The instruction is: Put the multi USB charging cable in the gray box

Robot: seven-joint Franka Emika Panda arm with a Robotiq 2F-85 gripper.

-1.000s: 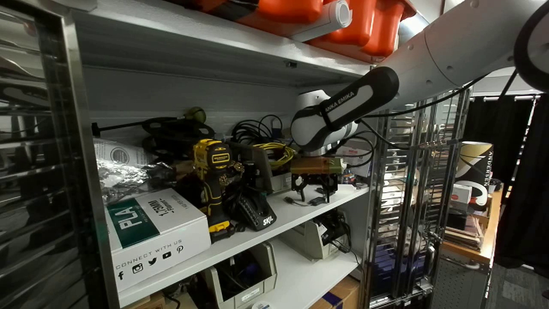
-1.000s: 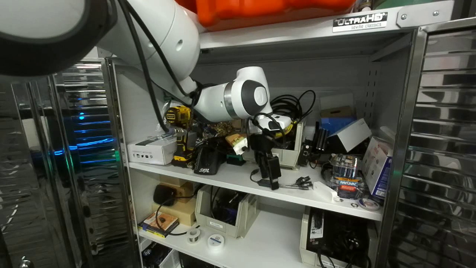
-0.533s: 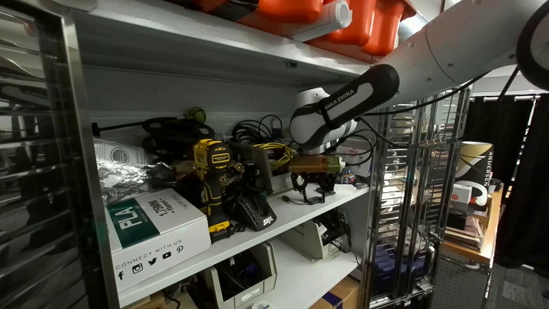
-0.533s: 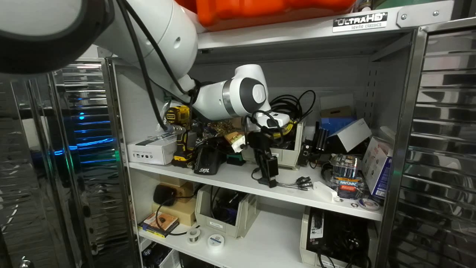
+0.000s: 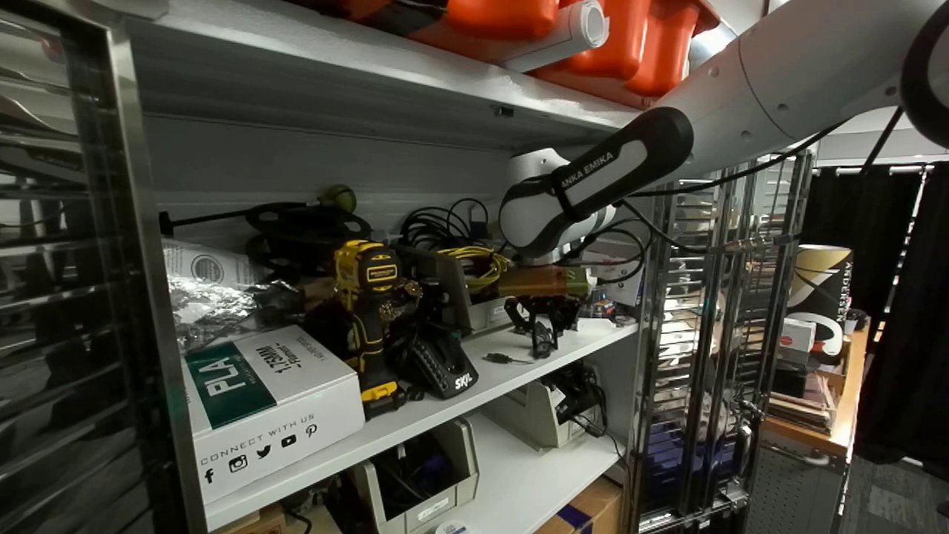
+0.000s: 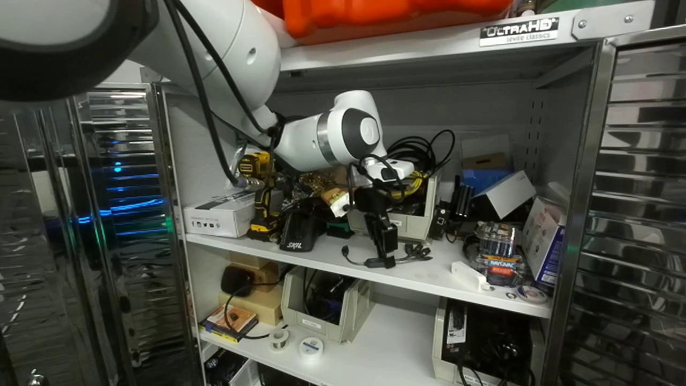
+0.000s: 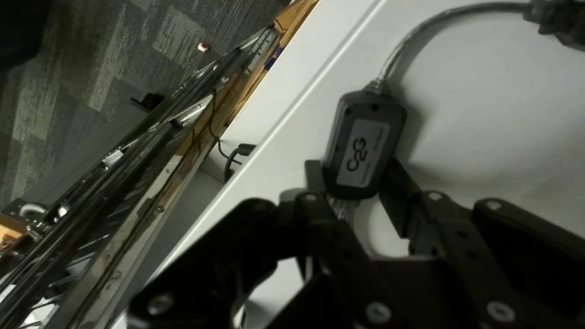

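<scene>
A metal-framed cabinet (image 6: 585, 214) held white shelves (image 6: 321, 254) before a gray back wall (image 6: 445, 102), and the recess beneath its top board (image 5: 356, 55) lay in shadow. Shiny slatted doors (image 6: 638, 214) stood open on both sides — blue and green glints (image 6: 136, 206) crossed one of them in an exterior view. Past the cabinet, a workbench (image 5: 851, 378) with a wooden top stood near black curtains (image 5: 904, 356), bright light showing through a gap between them. Gray carpet (image 7: 114, 59), patterned in lighter and darker patches, covered the floor (image 5: 893, 497).
</scene>
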